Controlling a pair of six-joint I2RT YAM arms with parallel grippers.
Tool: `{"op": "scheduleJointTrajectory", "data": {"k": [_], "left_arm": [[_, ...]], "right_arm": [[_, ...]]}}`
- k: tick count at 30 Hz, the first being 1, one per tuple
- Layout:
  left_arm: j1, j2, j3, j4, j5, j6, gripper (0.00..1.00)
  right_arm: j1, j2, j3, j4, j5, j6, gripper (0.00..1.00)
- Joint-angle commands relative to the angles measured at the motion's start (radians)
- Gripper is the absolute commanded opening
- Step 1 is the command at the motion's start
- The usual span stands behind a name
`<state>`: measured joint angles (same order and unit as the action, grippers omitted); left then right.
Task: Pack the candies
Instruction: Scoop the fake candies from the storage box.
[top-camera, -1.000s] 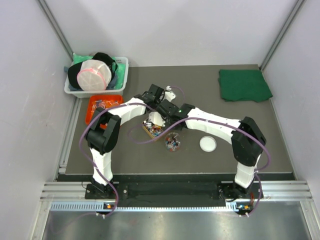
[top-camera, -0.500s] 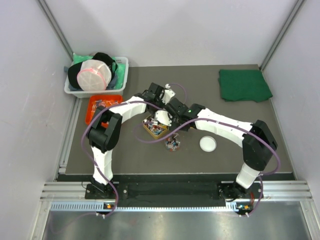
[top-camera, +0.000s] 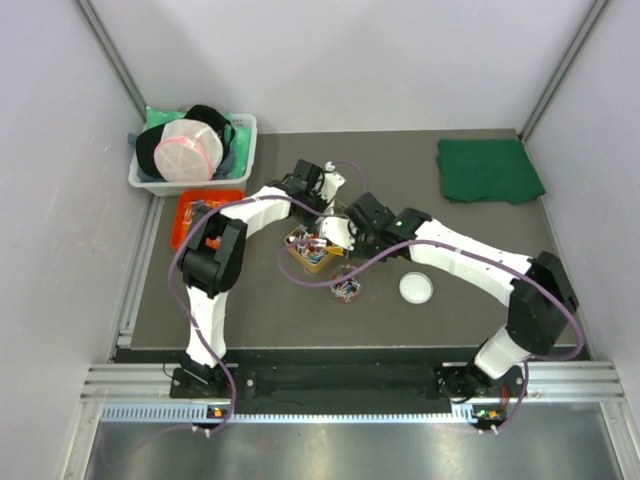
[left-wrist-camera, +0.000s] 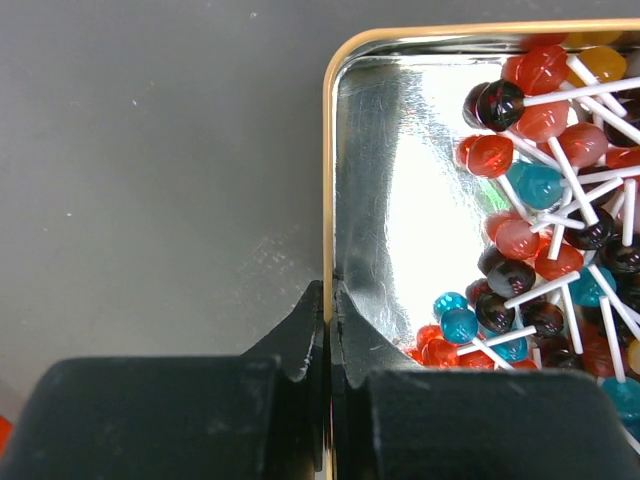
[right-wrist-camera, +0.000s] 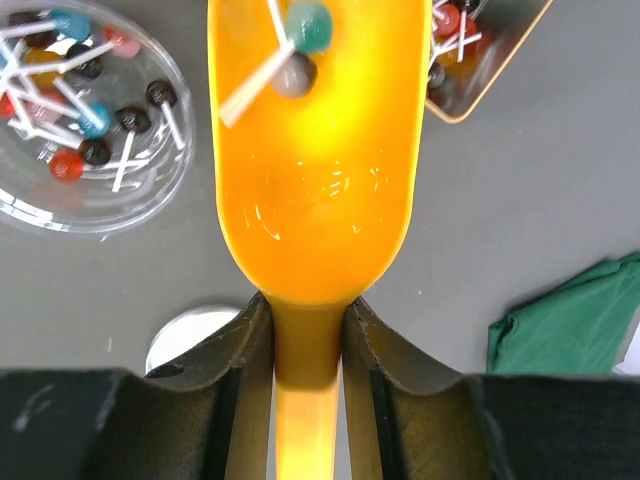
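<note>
Left gripper (left-wrist-camera: 327, 300) is pinching the side wall of the tin (left-wrist-camera: 385, 170), jaws clenched tight on its gold-edged rim near one corner. The tin is sitting flat on the dark table (left-wrist-camera: 150, 150). The candies (left-wrist-camera: 545, 185), small red, blue, dark and orange balls on white sticks, are lying heaped toward the side away from the grip, with bare shiny floor showing beside the fingers. Right gripper (right-wrist-camera: 307, 312) is clamping the handle of the orange scoop (right-wrist-camera: 312, 190) and holding it above the table. The scoop's bowl is showing between a corner of the tin and the clear dish (right-wrist-camera: 160, 192). Two candies, one teal and one dark, are resting at the scoop's front end. More are lying in the clear dish. A white lid (right-wrist-camera: 180, 335) is lying near the dish, and a green cloth (right-wrist-camera: 570, 320) is sitting well apart.
</note>
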<state>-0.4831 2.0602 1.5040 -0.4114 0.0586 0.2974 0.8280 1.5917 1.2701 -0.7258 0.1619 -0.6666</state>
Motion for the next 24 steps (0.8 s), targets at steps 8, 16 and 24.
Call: {"op": "scheduleJointTrajectory", "data": {"k": [8,16,24], "left_arm": [[0.021,0.032,0.059,0.028,0.02,-0.015,0.0],[0.026,0.067,0.102,0.013,0.023,-0.029,0.0],[0.028,0.097,0.125,0.002,0.029,-0.03,0.02]], "right_arm": [[-0.009,-0.213,-0.075,-0.104,-0.048,-0.099,0.0],[0.042,-0.303,-0.176,-0.15,0.047,-0.163,0.0],[0.1,-0.314,-0.216,-0.161,0.126,-0.186,0.0]]}}
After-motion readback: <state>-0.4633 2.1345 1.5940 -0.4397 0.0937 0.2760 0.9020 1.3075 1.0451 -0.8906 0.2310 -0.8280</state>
